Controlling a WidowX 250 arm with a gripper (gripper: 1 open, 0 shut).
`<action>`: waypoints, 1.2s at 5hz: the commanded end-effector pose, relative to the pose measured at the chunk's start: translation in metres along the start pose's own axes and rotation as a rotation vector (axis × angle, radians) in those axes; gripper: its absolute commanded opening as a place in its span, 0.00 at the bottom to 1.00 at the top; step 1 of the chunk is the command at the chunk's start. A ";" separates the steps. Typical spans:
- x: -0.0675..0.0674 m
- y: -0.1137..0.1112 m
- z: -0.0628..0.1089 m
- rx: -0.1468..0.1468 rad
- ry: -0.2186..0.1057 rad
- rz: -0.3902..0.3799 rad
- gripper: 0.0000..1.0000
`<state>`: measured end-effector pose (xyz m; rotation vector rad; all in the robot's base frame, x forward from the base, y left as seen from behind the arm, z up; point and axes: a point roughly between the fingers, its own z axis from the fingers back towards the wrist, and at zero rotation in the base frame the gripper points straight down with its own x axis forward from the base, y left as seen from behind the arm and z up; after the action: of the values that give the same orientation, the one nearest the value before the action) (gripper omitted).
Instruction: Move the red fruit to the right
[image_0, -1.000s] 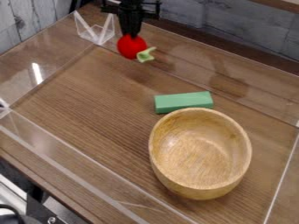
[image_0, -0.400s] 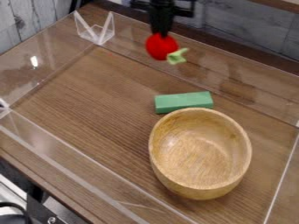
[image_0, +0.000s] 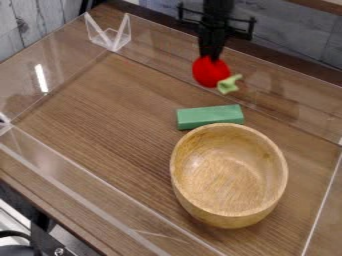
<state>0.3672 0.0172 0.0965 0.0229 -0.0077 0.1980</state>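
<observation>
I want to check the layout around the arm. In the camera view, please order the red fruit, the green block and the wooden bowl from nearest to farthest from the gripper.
1. The red fruit: held in the gripper, directly under it.
2. The green block: flat on the table, below the fruit in the picture.
3. The wooden bowl: nearest the camera, beyond the block.

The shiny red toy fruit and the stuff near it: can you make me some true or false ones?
1. The black claw grips the small shiny red toy fruit from above. True.
2. The red fruit lies inside the round wooden bowl. False: the bowl is empty.
3. The flat green rectangular block sits between the fruit and the bowl. True.
4. The green block is stacked on the bowl's rim. False: it lies on the wooden table beside the bowl.
</observation>
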 end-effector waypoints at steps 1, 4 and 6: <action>0.008 0.008 0.007 0.003 -0.066 0.085 0.00; 0.012 0.033 0.003 0.009 -0.070 0.249 0.00; 0.015 0.032 -0.005 0.016 -0.071 0.256 0.00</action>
<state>0.3694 0.0524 0.0741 0.0450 -0.0224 0.4563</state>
